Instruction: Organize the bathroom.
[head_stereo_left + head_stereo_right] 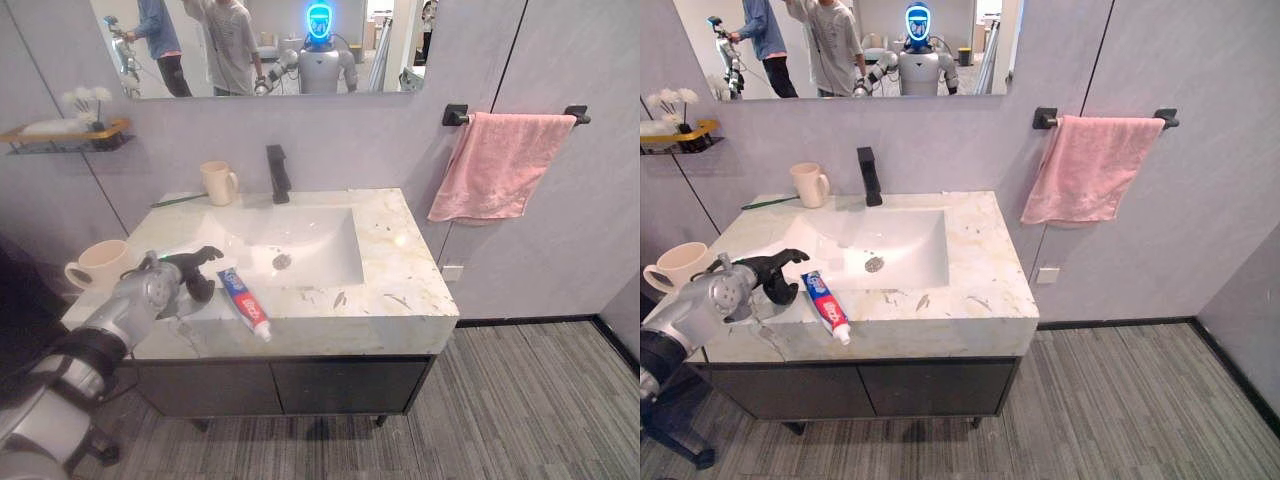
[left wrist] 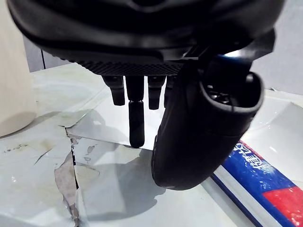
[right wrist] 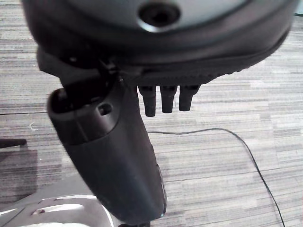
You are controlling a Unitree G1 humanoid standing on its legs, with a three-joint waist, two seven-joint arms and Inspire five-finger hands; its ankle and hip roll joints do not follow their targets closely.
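Note:
A red, white and blue toothpaste tube lies flat on the marble counter, near its front edge, in front of the sink basin. My left hand hovers just left of the tube, open, its fingers pointing mostly sideways across the counter and holding nothing. The tube lies beside its thumb. A cream mug stands left of that hand. A second cream mug stands at the back by the black faucet, with a green toothbrush lying beside it. My right hand hangs open over the wood-look floor.
A pink towel hangs on a black bar on the wall to the right. At the left wall, a small shelf carries white flowers. The mirror above reflects people standing behind. Dark cabinet doors sit under the counter.

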